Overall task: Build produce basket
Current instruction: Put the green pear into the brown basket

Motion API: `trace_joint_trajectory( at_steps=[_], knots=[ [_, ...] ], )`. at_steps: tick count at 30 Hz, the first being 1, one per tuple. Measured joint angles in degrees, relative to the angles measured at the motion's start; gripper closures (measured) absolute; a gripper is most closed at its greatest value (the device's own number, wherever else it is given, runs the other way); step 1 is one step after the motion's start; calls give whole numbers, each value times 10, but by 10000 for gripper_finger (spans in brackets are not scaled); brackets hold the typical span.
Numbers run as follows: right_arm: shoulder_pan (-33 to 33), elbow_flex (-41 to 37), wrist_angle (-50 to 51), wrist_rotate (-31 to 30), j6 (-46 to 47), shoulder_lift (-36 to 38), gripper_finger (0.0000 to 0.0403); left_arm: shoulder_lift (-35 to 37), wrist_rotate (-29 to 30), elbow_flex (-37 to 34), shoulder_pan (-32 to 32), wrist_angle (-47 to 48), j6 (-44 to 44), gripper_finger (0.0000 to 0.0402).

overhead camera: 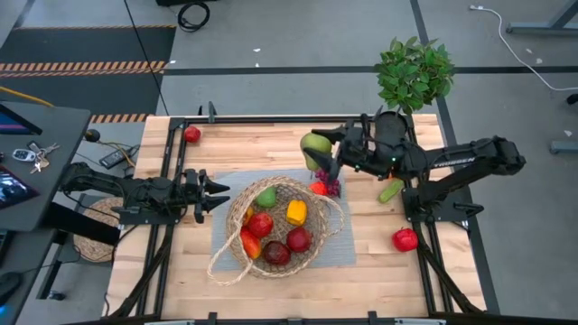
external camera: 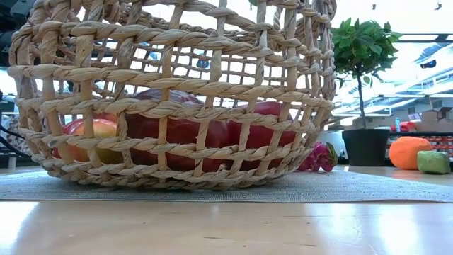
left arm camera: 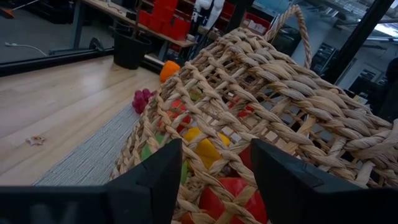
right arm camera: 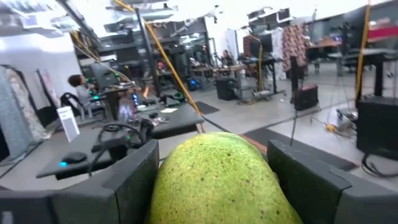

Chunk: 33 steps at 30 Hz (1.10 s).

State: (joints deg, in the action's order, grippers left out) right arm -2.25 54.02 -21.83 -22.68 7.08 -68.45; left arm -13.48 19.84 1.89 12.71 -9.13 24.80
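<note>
The tan wicker basket (overhead camera: pixel 275 226) stands on a grey mat (overhead camera: pixel 226 236) and holds red apples (overhead camera: pixel 261 224), a yellow pepper (overhead camera: pixel 295 213) and a green fruit (overhead camera: pixel 265 197). My right gripper (overhead camera: pixel 323 152) is above the table's far middle, behind the basket, shut on a green pear (overhead camera: pixel 315 144). My left gripper (overhead camera: pixel 220 195) sits level by the basket's left wall (left arm camera: pixel 261 93). It is open, with nothing between its fingers. Purple grapes (overhead camera: pixel 329 188) lie on the mat's far right corner. My right gripper pinches the green pear between its two fingers, one on each side (right arm camera: pixel 168 180) of the fruit. The fingers come at it about level from the table's right side, pointing left. The pear is lifted clear of the table.
A potted plant (overhead camera: pixel 414 72) stands at the far right corner. Loose on the wood are a red apple (overhead camera: pixel 191 134) at the far left, another red apple (overhead camera: pixel 405 239) at the right and a green piece (overhead camera: pixel 391 190) under my right arm. An orange (external camera: pixel 409 152) lies by the plant.
</note>
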Motion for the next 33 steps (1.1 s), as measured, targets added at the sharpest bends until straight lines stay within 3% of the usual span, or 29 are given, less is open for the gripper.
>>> trace_joint_trajectory(
  at_steps=[19, 27, 33],
  knots=[
    [-68, 0, -60, 7, -28, 0, 115, 0, 0, 0, 0, 0, 0, 206],
    [-79, 2, -135, 28, -39, -59, 115, 0, 0, 0, 0, 0, 0, 205],
    [-79, 65, -131, 48, -66, -117, 101, 0, 0, 0, 0, 0, 0, 208]
  ],
)
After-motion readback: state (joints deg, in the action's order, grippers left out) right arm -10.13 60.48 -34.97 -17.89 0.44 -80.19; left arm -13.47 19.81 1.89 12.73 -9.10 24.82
